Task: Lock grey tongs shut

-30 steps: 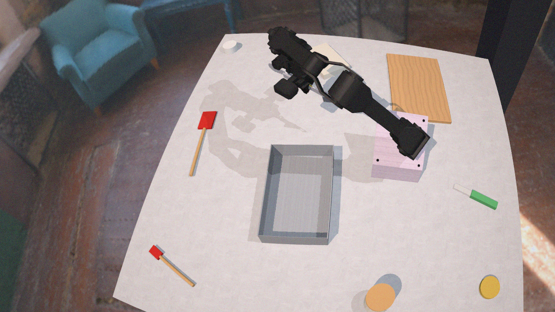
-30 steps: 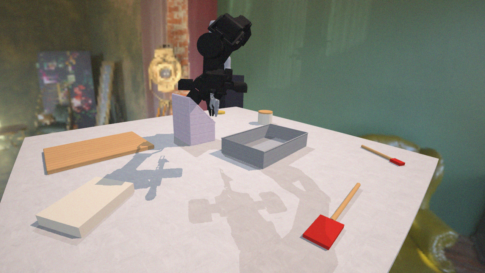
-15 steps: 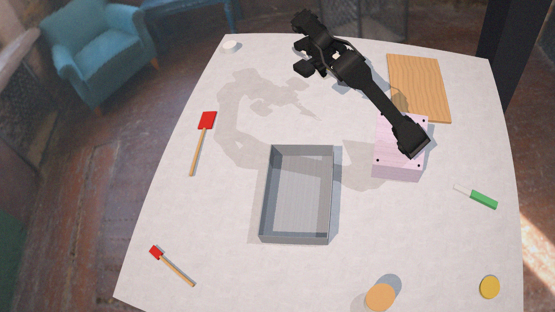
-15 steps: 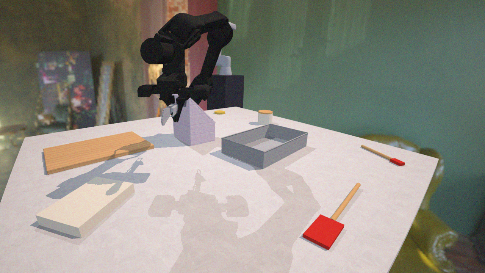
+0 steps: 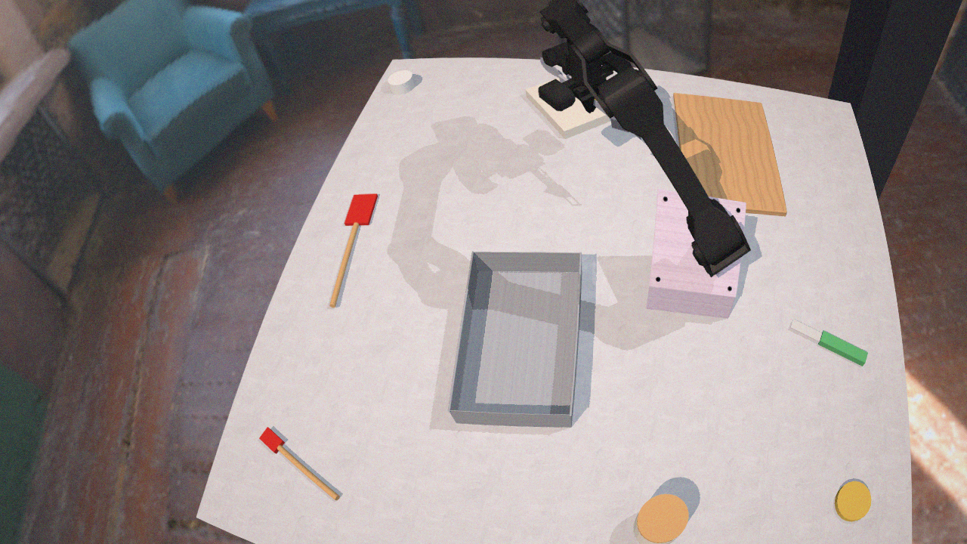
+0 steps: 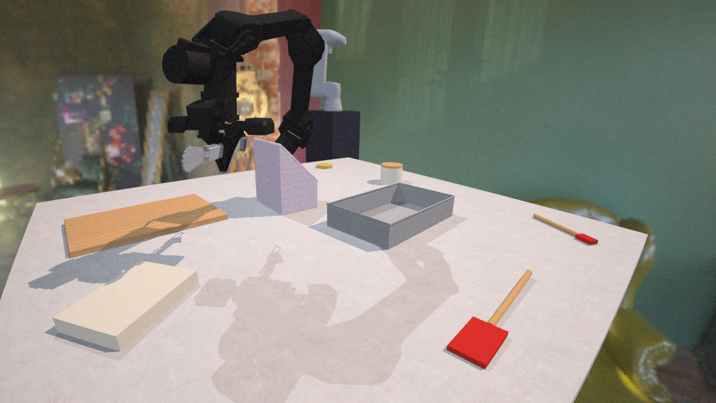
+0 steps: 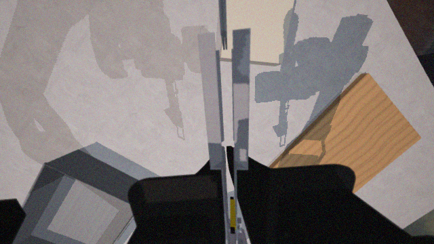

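Observation:
The grey tongs point(image 6: 196, 157) point(image 7: 241, 98) are in the air, roughly level with the scalloped tips a little lower. In the wrist view their arms lie close together with a narrow gap; a yellow piece point(image 7: 232, 213) shows between them. Whether they are locked I cannot tell. My gripper point(image 6: 225, 163) point(image 7: 225, 150) is shut on the tongs, beyond the slanted block in the top view and high above the table. The wooden board point(image 5: 736, 135) point(image 6: 125, 218) point(image 7: 376, 125) bears only shadows. The roasting tin point(image 5: 520, 419) point(image 6: 358, 229) holds nothing.
A cream block point(image 5: 567, 122) point(image 6: 125, 300) point(image 7: 261, 34) lies below the gripper. A pink slanted block point(image 5: 669, 236) point(image 6: 285, 190) stands between board and tin. Two red-headed tools, a green-handled tool point(image 5: 842, 347), an orange-lidded jar point(image 5: 662, 517) and a yellow disc point(image 5: 853, 500) lie farther off.

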Controlling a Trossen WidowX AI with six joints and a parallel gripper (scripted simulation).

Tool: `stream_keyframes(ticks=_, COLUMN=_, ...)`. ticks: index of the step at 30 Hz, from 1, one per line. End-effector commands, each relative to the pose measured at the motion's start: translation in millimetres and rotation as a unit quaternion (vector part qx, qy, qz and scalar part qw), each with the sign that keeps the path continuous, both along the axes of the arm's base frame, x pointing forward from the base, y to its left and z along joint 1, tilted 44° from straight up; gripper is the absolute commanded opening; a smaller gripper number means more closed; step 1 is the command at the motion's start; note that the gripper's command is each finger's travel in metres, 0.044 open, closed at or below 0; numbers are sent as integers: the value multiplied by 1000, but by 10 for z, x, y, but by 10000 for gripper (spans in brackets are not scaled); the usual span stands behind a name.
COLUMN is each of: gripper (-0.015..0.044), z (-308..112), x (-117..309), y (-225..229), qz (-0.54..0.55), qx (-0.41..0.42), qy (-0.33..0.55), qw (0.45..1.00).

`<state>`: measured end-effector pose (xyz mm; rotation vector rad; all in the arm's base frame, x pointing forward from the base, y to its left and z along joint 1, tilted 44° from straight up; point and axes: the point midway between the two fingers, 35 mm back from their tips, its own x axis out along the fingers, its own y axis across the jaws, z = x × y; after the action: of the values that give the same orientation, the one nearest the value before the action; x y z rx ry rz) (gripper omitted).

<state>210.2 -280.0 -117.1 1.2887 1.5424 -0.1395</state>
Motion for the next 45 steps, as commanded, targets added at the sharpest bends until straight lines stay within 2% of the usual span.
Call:
stream_keyframes(ticks=1, gripper=-150, z=-91, x=-248, y=-150, qz=-18, qx=-3, qy=14, qw=1000)
stream_keyframes(ticks=22, gripper=-150, z=-567, x=-1759, y=-515, qz=-109, qx=3, qy=102, qw=989)
stream_keyframes(ticks=41, gripper=-150, z=-940, x=-3122, y=-241, qz=-180, qx=41, qy=169, qw=968)
stream_keyframes(ticks=45, gripper=-150, z=-966, x=-3221, y=-197, qz=-185, qx=46, qy=173, qw=966)
